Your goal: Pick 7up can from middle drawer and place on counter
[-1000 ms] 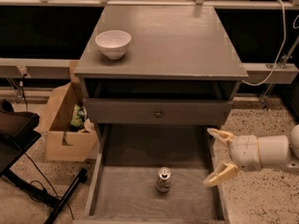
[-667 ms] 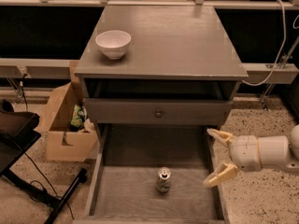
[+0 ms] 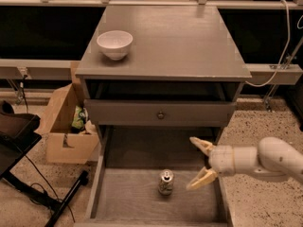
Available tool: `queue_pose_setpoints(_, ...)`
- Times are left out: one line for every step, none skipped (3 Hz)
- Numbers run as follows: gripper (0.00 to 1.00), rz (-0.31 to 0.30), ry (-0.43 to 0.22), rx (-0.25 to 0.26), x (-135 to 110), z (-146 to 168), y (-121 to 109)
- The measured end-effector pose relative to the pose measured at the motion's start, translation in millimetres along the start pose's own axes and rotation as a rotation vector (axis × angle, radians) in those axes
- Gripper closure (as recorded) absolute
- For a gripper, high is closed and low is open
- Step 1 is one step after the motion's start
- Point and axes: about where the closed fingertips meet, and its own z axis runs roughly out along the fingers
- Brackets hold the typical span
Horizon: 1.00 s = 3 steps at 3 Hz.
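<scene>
The 7up can [image 3: 166, 182] stands upright on the floor of the pulled-out middle drawer [image 3: 128, 197], near its middle. My gripper [image 3: 200, 163] is open, its two pale fingers spread wide, just to the right of the can and a little above the drawer floor, not touching it. The arm comes in from the right. The counter [image 3: 175, 37] is the cabinet's flat grey top above.
A white bowl [image 3: 114, 44] stands at the counter's left front. A shut drawer front with a round knob [image 3: 161, 114] sits above the open drawer. A cardboard box [image 3: 66, 126] and a black stand [image 3: 28, 174] are on the floor at the left.
My gripper has moved a little to the left, toward the can. The can has not moved.
</scene>
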Motion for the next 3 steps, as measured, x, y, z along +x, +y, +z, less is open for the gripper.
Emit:
queue_pose_setpoints(0.00, -0.023, -0.076, -0.033, 48.6, 58.9, -11.5)
queue_pose_setpoints(0.03, -0.012, -0.092, -0.095, 111.4, 130.8, -2.6)
queue_pose_setpoints(0.26, -0.003, -0.061, -0.133, 138.9, 156.7, 13.8)
